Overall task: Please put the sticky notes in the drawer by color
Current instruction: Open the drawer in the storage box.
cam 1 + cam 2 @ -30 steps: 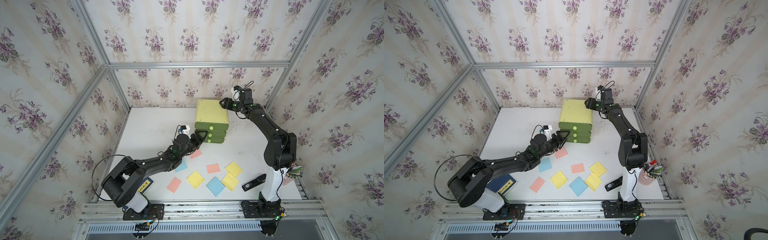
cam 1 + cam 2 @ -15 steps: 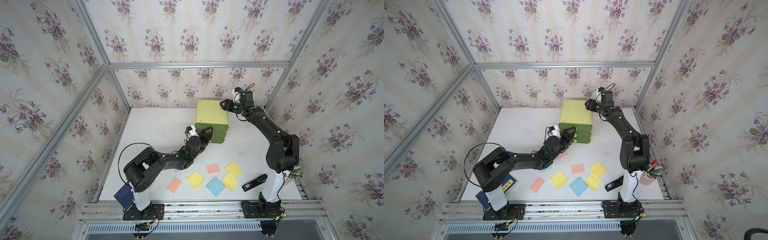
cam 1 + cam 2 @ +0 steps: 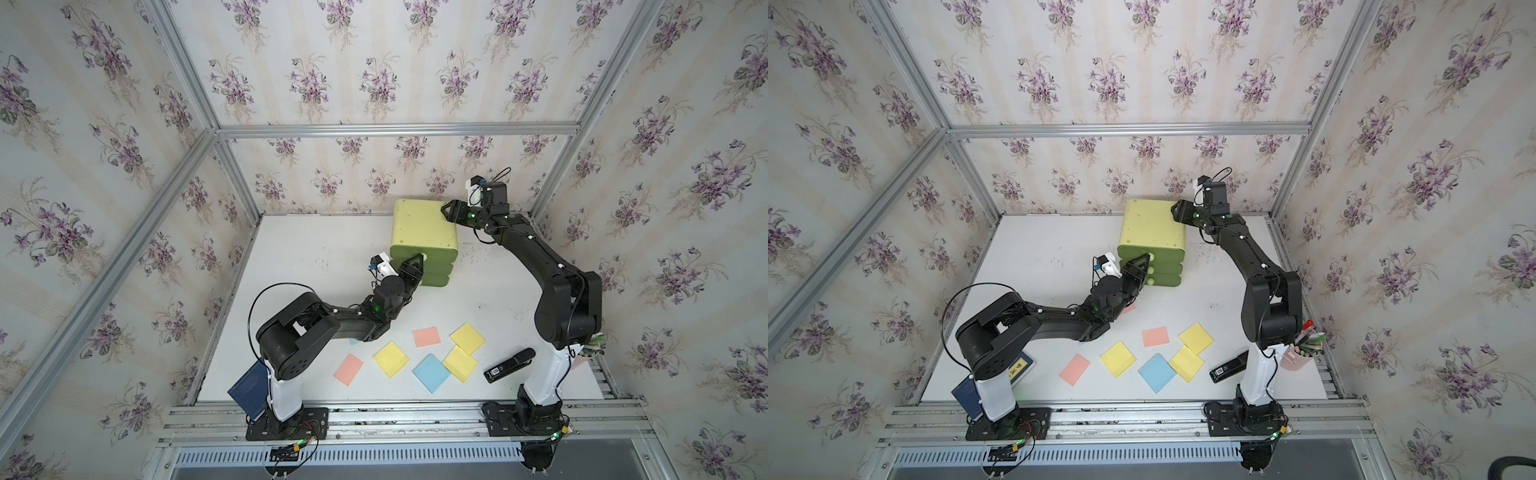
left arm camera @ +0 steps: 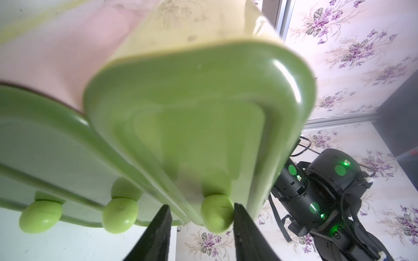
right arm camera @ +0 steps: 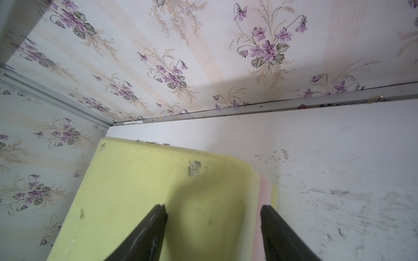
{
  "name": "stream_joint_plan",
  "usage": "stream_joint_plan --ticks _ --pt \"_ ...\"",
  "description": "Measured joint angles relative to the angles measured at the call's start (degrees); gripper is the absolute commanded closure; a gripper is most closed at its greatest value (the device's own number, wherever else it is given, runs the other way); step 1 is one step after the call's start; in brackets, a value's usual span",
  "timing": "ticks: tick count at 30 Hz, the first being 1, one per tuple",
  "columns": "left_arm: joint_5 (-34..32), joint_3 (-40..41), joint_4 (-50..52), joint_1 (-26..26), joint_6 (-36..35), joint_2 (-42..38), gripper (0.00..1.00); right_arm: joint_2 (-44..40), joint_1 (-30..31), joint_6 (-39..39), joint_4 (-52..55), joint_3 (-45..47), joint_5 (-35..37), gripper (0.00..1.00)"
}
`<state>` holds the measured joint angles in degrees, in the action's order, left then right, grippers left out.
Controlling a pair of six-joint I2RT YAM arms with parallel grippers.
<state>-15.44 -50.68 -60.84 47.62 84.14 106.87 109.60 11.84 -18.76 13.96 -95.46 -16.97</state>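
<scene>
As seen from above, the drawer (image 3: pixel 422 228) at twelve o'clock on the table (image 3: pixel 316 257). Around its top knob (image 4: pixel 216 213), the left gripper (image 4: pixel 201 205), not squeezed tight: one finger (image 4: pixel 243 226) touching the knob, the other just beside. Over the drawer's one o'clock corner, the right gripper (image 5: pixel 212 206), jaws spread apart. Down at six o'clock, the sticky notes (image 3: pixel 390 358), lying flat.

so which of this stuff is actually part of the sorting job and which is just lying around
job: pink notes, yellow notes, blue notes, green drawer cabinet
lying about: black stapler, dark blue book, pink pen cup
</scene>
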Motion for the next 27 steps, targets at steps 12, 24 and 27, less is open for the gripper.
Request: stream_joint_plan --ticks 12,24,27 --pt "0.15 -2.93 -0.42 -0.15 -0.7 1.64 0.63 0.48 0.0 0.59 1.9 -1.29 -0.66 0.3" --pt "1.31 -3.3 -0.76 -1.22 -0.96 2.47 0.82 0.48 -0.04 0.79 1.4 -1.05 -0.85 0.3" --pt "1.9 -3.37 -1.49 -1.4 -1.01 2.73 0.82 0.48 -0.15 0.76 1.4 -1.05 -0.85 0.3"
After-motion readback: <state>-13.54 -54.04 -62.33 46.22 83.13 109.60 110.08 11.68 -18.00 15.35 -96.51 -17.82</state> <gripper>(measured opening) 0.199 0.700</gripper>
